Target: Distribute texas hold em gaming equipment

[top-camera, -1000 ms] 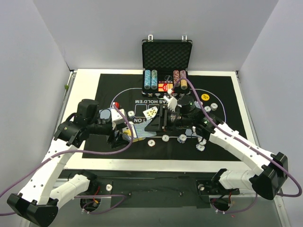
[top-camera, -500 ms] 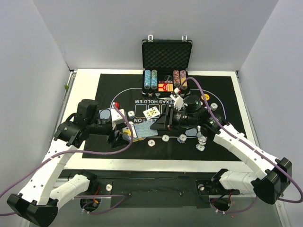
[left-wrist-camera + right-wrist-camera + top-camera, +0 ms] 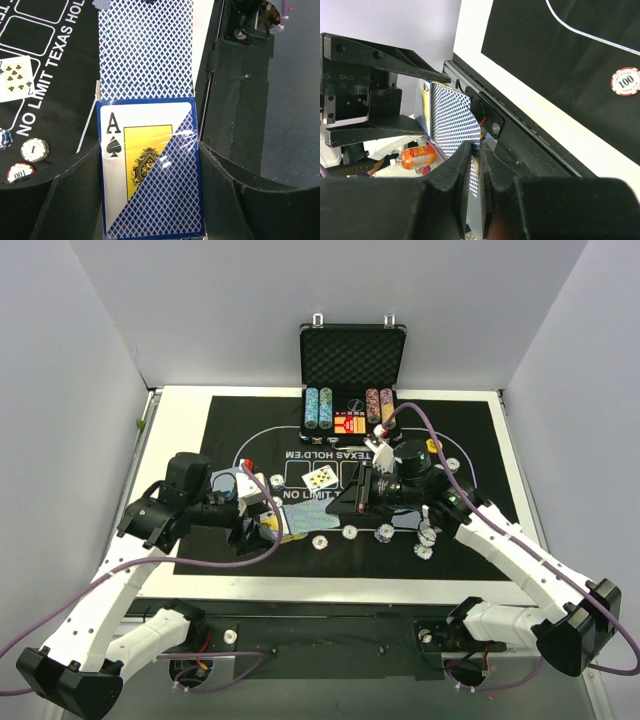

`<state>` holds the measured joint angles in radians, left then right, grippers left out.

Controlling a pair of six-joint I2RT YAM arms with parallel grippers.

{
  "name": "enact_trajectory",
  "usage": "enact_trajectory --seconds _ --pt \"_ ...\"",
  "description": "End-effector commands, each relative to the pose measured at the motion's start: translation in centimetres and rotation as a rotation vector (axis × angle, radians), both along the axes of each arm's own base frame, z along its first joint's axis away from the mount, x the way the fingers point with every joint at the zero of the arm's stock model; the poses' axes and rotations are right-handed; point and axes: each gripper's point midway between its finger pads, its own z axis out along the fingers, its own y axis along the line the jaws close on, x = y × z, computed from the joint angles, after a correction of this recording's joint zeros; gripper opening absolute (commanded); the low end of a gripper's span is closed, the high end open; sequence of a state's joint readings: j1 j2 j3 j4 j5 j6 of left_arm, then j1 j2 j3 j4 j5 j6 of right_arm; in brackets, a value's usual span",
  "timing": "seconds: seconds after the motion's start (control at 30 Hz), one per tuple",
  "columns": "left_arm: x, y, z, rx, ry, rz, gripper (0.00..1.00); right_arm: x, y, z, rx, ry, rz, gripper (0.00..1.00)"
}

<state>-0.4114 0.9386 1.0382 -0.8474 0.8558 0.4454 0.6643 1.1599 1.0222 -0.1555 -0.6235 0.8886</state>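
Blue card (image 3: pixel 452 117) in right gripper (image 3: pixel 475 152), ace-faced pack (image 3: pixel 150 170) only from left wrist

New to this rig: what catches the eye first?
A blue-backed ace-of-spades card box is clamped in the left arm's jaws over the mat, while the right arm's jaws pinch a blue-backed card at its open end. At the far edge, an open black case holds chip stacks.

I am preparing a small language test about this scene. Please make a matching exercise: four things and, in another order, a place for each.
Things:
1 card box
2 seven of clubs
3 blue-backed card
4 blue chip stacks

Places:
A in the case
B face up on the mat
C in the left gripper
D pinched by the right gripper

Pairs: 1-C, 2-B, 3-D, 4-A
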Motion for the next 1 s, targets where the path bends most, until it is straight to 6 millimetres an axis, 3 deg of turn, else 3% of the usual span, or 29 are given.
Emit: enact_trajectory --seconds 0.0,0.47,0.73,0.97 --pt "0.4 -0.8 2.1 -0.069 -0.078 -0.025 0.00 -0.7 -1.0 1.1 0.013 -0.026 0.010 0.08" --pt "0.1 -0.7 2.3 -0.072 -0.081 -0.025 0.00 -0.5 -2.3 1.6 0.011 -0.030 -0.007 0.08" --pt "0.2 -0.7 2.2 -0.069 -0.079 -0.022 0.00 -0.5 -3.5 3.2 0.050 -0.057 -0.014 0.07" --pt "0.2 -0.7 2.2 -0.070 -0.077 -0.023 0.00 0.7 -4.4 4.8 0.055 -0.106 -0.046 0.00"
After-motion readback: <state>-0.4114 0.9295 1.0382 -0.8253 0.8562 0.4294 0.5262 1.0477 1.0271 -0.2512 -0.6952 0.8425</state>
